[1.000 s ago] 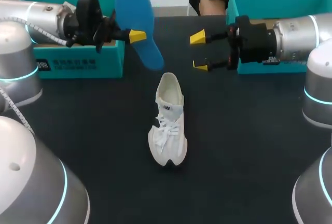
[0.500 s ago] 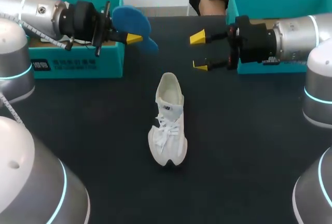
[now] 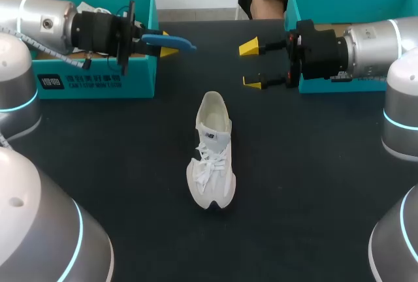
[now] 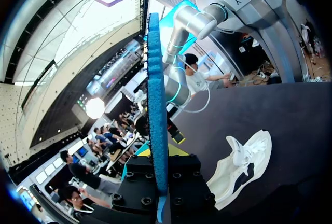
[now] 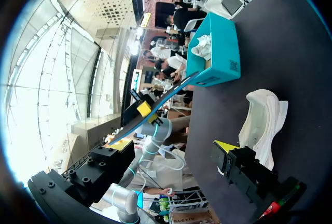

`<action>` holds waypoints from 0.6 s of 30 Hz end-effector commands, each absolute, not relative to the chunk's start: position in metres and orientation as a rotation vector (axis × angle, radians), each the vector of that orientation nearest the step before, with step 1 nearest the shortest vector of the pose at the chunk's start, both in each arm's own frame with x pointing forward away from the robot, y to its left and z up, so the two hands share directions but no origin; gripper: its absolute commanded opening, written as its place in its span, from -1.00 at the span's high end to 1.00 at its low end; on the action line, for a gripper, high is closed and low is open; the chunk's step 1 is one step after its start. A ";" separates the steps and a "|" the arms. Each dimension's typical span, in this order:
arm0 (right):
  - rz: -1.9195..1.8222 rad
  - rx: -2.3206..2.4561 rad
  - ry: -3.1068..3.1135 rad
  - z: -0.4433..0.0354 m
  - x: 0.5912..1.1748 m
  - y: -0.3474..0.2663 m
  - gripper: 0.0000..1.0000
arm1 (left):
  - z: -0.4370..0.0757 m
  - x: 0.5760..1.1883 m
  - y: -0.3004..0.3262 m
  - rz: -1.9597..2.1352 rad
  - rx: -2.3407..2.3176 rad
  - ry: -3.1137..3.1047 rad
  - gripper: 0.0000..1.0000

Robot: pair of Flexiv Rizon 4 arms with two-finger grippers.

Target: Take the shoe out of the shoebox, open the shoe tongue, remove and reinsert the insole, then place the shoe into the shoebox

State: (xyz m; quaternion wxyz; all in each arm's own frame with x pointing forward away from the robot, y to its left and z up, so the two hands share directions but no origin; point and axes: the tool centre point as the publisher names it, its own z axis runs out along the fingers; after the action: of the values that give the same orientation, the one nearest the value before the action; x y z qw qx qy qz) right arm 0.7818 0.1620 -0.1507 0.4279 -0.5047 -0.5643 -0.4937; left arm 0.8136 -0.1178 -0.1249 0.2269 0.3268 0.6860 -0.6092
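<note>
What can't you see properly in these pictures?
- Inside the white shoe toward the toe: head view, tongue and laces cover it.
- The blue insole, its flat faces: edge-on in head and left wrist views.
- Inside the left shoebox: head view, the left arm covers most.
- Inside the right shoebox: head view, the right arm and the picture's edge cut it off.

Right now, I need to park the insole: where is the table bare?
Bare: left of the shoe, in front of the left shoebox; right of it, in front of the right shoebox. Crowded: between the boxes, where left hand, holding the insole, and right hand hover.
</note>
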 end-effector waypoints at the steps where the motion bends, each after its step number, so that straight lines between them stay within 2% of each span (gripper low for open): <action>1: -1.233 -1.263 -1.409 -0.151 0.782 0.164 -1.00 | -0.126 0.813 -0.118 -1.678 0.900 1.889 1.00; 11: -1.233 -1.263 -1.409 -0.151 0.782 0.164 -1.00 | -0.136 0.810 -0.114 -1.352 1.152 1.679 1.00; 18: -1.233 -1.263 -1.409 -0.151 0.782 0.164 -1.00 | -0.135 0.817 -0.114 -1.232 1.126 1.368 1.00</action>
State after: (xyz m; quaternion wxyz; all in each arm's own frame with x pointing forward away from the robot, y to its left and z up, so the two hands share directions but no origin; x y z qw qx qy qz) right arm 0.7818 0.1621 -0.1506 0.4279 -0.5047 -0.5642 -0.4937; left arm 0.8225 -0.1122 -0.1300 0.3721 0.4534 0.6271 -0.5126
